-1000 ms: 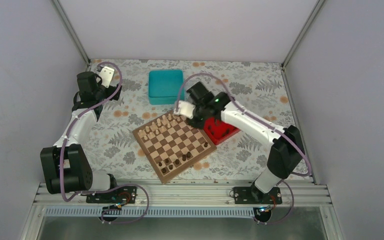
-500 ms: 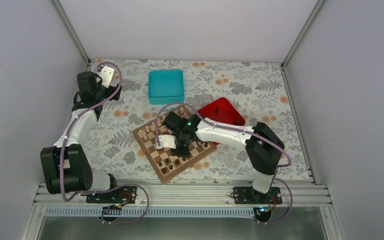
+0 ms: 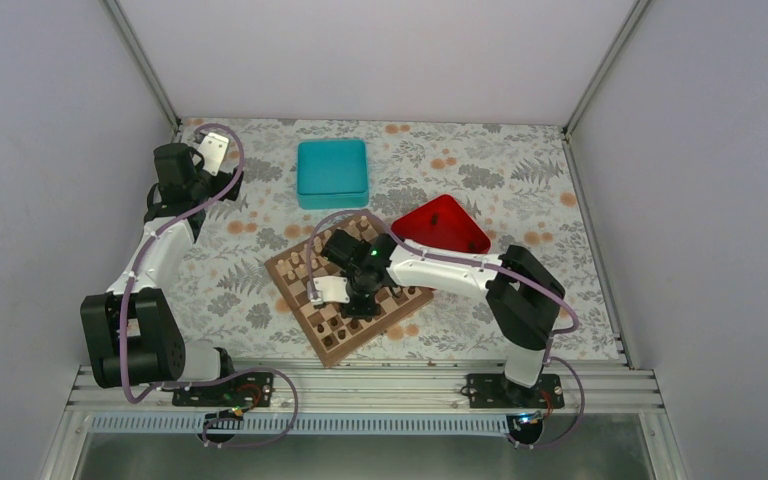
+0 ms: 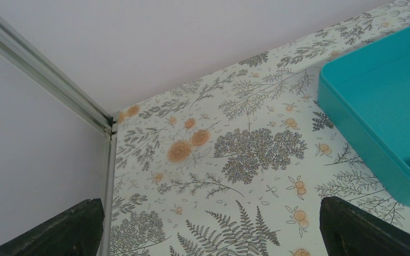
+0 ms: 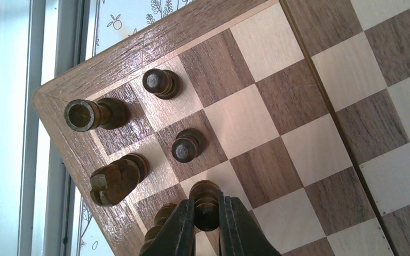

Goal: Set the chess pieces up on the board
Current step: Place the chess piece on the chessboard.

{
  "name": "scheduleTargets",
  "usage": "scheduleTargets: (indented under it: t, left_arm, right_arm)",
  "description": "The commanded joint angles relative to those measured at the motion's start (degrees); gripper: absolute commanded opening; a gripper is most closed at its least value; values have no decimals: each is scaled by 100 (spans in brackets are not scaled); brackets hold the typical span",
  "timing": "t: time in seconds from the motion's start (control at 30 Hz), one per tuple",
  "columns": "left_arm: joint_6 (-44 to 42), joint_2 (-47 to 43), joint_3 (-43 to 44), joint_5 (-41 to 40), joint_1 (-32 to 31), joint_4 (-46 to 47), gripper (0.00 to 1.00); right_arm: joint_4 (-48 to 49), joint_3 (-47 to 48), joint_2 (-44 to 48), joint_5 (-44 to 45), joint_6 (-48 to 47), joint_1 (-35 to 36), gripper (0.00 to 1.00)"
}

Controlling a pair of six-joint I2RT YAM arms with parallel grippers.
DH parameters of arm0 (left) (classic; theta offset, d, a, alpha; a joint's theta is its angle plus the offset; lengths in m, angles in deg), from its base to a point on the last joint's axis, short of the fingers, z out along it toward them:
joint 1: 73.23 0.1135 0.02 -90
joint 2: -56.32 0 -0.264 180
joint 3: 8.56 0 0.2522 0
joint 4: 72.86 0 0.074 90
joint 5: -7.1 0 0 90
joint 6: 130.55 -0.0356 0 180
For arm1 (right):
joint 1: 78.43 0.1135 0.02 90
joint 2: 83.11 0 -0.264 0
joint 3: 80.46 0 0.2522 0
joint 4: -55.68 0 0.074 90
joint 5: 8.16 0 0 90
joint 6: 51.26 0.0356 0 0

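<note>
I've got the right gripper [image 5: 207, 209] clamped on a dark pawn [image 5: 205, 191], low over the board [image 5: 139, 47] near its corner. The rook [image 5: 88, 114] is on the corner square, the knight [image 5: 115, 178] is next along the edge, and two more pawns [image 5: 186, 146] stand one row in. The left gripper [image 4: 211, 216] is near the teal box [image 4: 384, 101], fingers wide apart and holding nothing.
</note>
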Motion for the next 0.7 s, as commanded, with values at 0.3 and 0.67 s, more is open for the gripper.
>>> scheduleTargets:
  t: [0.3,0.67]
  left_arm:
    - [-2,-54,19,29,-12,91,100]
    - [-2,-50,19,31,-17,82,100]
  right_arm:
    - [120,-73,-160,164,-45,45,7]
    - [171,-91,-190,183,-44,39,7]
